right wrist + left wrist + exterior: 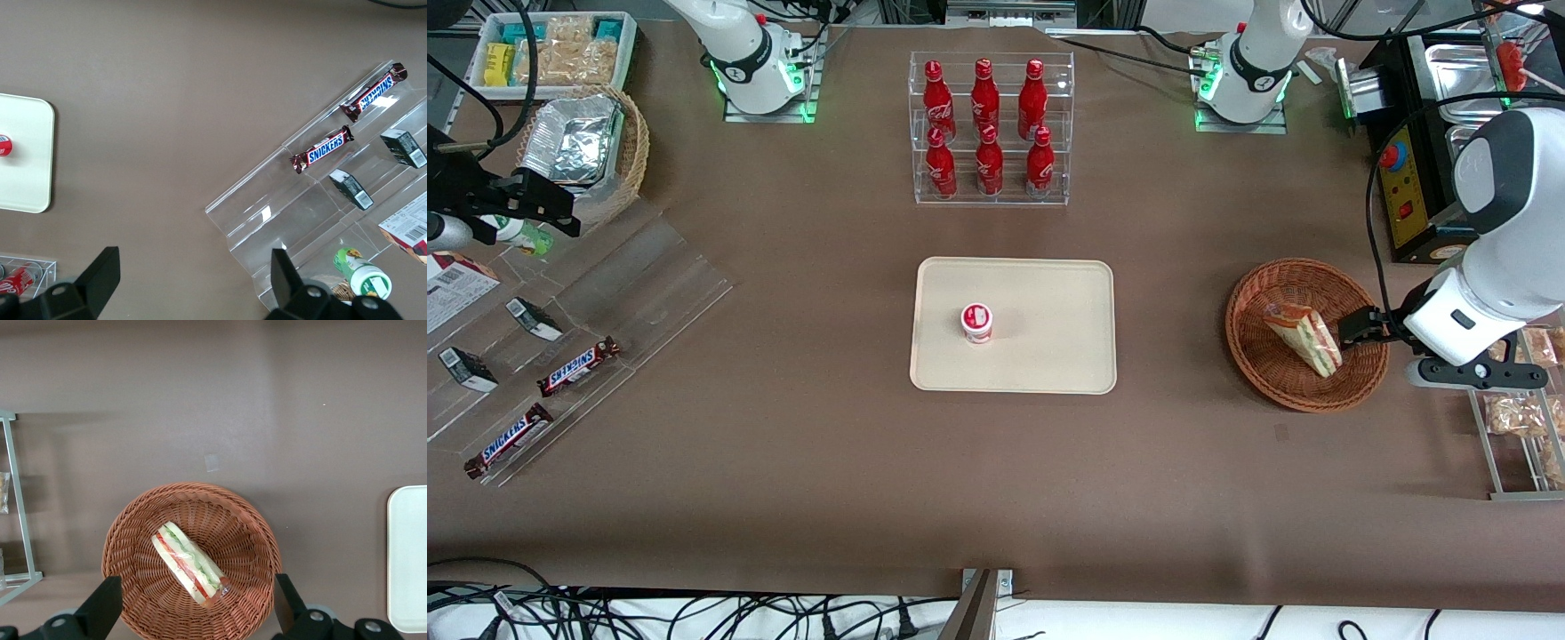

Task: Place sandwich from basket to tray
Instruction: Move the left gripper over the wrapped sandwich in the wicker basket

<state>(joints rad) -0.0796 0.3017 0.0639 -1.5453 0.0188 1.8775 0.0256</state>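
Observation:
The sandwich [1303,338] [190,563], a wrapped white-bread wedge with green and red filling, lies in the round reddish-brown basket [1263,373] [247,520]. My left gripper [1356,327] [193,608] hovers over the basket's rim on the working arm's side. It is open, nothing is between its fingers [100,608], and the sandwich lies just ahead of the gap. The cream tray [1049,302] [408,553] sits mid-table, toward the parked arm from the basket, and a small red-and-white cup [976,322] stands on it.
A clear shelf of red bottles [989,133] stands farther from the camera than the tray. Clear candy shelves [560,356] lie toward the parked arm's end. A snack rack [1520,427] [13,500] and a black control box [1414,178] flank the basket.

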